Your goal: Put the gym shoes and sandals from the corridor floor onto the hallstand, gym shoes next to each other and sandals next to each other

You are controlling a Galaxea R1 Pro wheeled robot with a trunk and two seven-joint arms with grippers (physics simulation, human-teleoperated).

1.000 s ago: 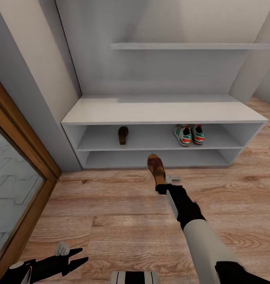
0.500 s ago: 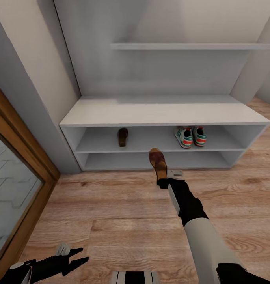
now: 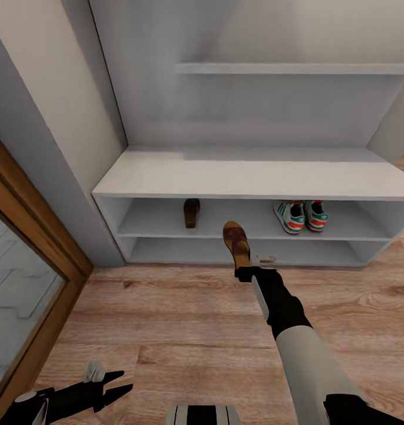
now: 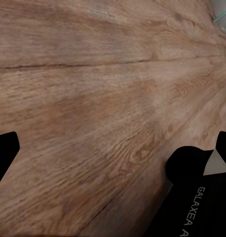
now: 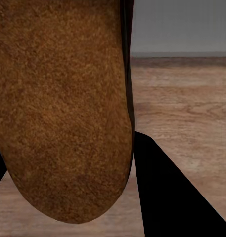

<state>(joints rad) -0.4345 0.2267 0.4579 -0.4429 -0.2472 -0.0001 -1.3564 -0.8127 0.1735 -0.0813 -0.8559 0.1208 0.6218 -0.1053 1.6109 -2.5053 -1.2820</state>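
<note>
The right arm reaches forward and slightly left, nearly straight, its white forearm leading into a black wrist. Its tool [image 3: 247,268] is clamped on the heel end of a brown sandal [image 3: 236,243], which it holds out ahead, toe pointing away. The left arm stays low and close to the body, its tool [image 3: 120,383] pointing right with fingers parted, holding nothing.

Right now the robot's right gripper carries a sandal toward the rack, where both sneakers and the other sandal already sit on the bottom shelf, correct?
Not quite. The head view shows the gym shoes and the other sandal on the upper of the two low shelves of the hallstand. The right gripper does carry a sandal.
</note>
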